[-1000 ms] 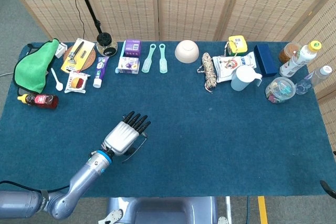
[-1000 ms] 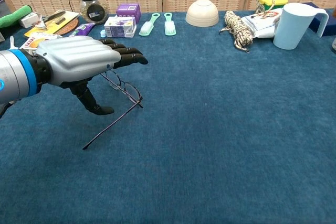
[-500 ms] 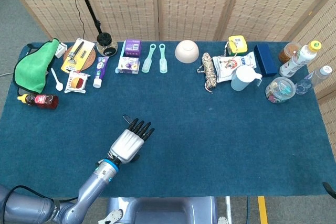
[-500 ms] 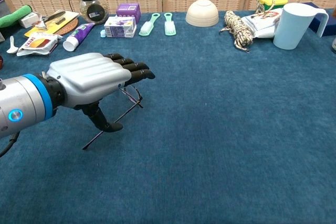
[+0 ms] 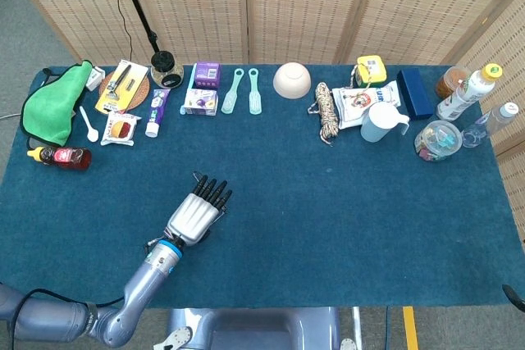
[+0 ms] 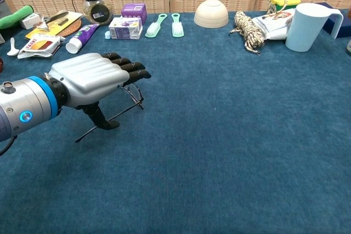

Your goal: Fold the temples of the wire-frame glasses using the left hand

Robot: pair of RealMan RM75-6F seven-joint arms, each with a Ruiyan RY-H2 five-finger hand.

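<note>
The wire-frame glasses (image 6: 133, 93) lie on the blue cloth at the near left, mostly under my left hand (image 6: 90, 78). One thin dark temple (image 6: 112, 116) sticks out toward the lower left, with its tip on the cloth. The hand hovers flat over the frame with its fingers stretched forward. Its thumb (image 6: 101, 120) points down and touches that temple. Nothing is gripped. In the head view the left hand (image 5: 195, 214) covers the glasses almost entirely. My right hand's fingertips show at the right edge of the head view.
Along the far edge stand a purple box (image 6: 134, 12), two mint brushes (image 6: 164, 24), a cream bowl (image 6: 211, 13), a coiled rope (image 6: 247, 30) and a pale blue jug (image 6: 308, 27). A toothpaste tube (image 6: 81, 38) and snack packets (image 6: 37, 45) lie far left.
The left hand has come down, and the free temple has shifted slightly; the temple still sticks out toward the lower left.
</note>
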